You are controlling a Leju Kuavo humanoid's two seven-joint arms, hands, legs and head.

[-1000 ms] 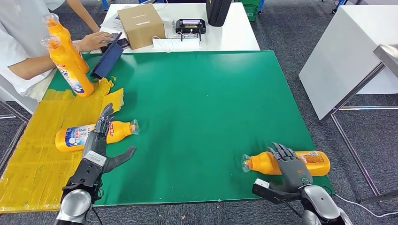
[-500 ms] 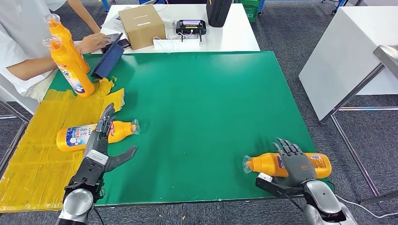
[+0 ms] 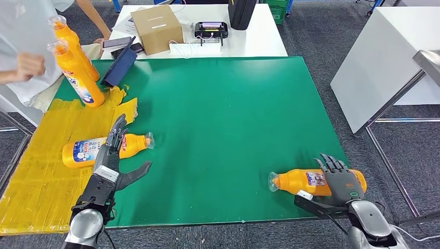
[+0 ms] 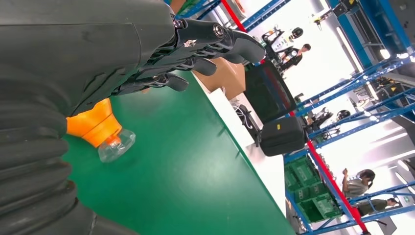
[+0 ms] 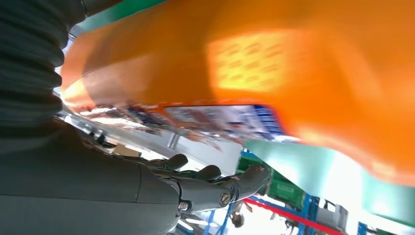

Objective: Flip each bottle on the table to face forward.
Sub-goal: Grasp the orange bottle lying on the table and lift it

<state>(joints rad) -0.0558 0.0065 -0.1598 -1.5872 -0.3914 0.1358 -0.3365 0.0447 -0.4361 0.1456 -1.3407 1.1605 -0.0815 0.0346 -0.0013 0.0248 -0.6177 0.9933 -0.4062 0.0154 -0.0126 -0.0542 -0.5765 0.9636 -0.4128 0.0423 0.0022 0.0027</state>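
Because both bottles lie on their sides, each hand works from above: the right hand (image 3: 341, 179) lies fingers spread on its bottle (image 3: 301, 181), seemingly rolling it, while the left hand (image 3: 110, 153), fingers apart, is held high over the other bottle (image 3: 83, 150).

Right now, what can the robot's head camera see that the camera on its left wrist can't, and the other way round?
Head view alone: the right hand over a lying orange bottle, two upright bottles, and yellow sheeting.

Left wrist view alone: blue and red racking and people standing far off.

Both: the left hand over the other lying bottle, the green mat, the cardboard box and the black case.
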